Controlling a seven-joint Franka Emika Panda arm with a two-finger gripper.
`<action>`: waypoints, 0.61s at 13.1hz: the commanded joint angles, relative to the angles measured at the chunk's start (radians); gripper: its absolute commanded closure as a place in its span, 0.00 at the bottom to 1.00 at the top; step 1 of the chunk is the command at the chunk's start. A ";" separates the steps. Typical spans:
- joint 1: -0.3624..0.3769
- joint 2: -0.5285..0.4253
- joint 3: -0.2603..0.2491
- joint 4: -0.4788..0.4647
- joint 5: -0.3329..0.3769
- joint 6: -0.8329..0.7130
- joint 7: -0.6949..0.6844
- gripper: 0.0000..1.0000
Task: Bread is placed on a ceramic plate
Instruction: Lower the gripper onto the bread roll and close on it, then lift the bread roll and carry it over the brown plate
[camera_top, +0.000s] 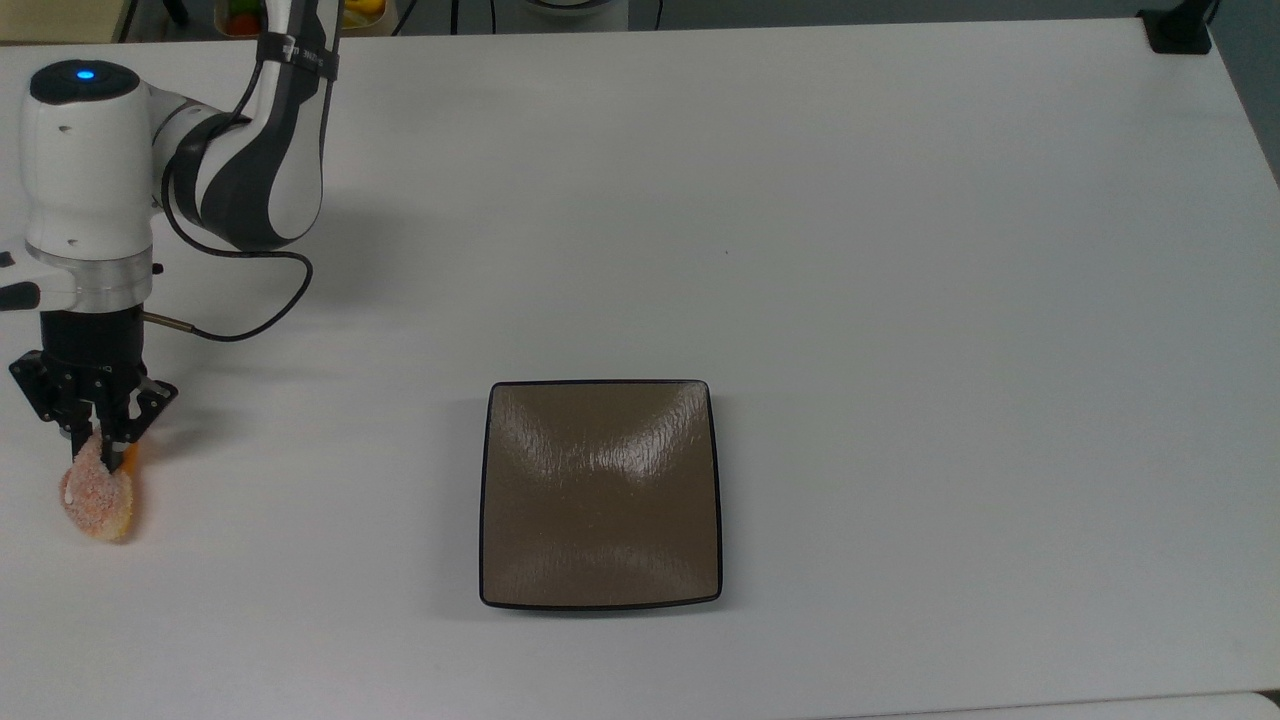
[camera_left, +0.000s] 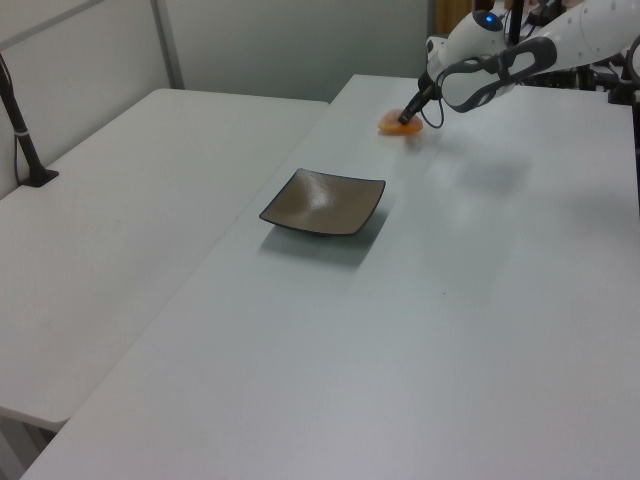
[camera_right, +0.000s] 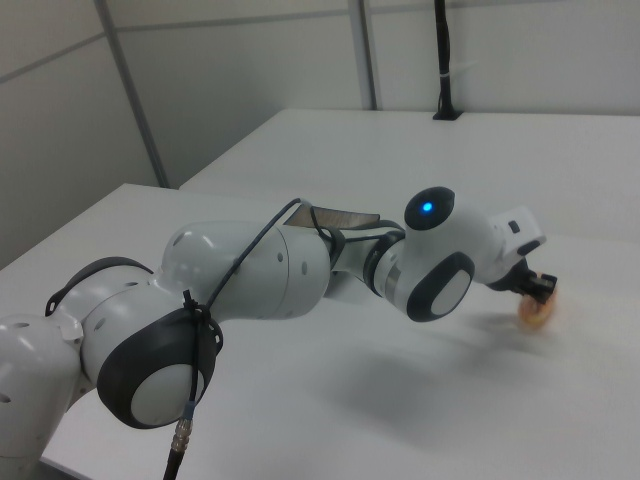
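The bread (camera_top: 97, 497) is a small orange-pink bun with a white speckled crust, at the top view's far left on the white table. My gripper (camera_top: 99, 447) comes down on its upper end, and the black fingers have closed on the bun's edge. In the left view the bread (camera_left: 397, 124) is at the table's far end under the gripper (camera_left: 408, 118). In the right view the bread (camera_right: 535, 311) peeks out beside the gripper (camera_right: 537, 288). The ceramic plate (camera_top: 600, 494), square, glossy and brown, sits bare in the middle, well to the top view's right of the bun; the ceramic plate (camera_left: 323, 201) also lies mid-table in the left view.
A black cable (camera_top: 240, 310) loops from the arm over the table beside the wrist. A black post base (camera_top: 1178, 30) stands at the top view's far right corner. A second white table (camera_left: 130, 190) adjoins in the left view, with a black stand (camera_left: 25, 150) on it.
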 joint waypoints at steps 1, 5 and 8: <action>0.005 -0.075 0.009 -0.011 0.017 0.004 -0.021 0.77; 0.048 -0.184 0.011 -0.040 0.021 -0.056 0.011 0.77; 0.105 -0.299 0.011 -0.033 0.021 -0.281 0.091 0.77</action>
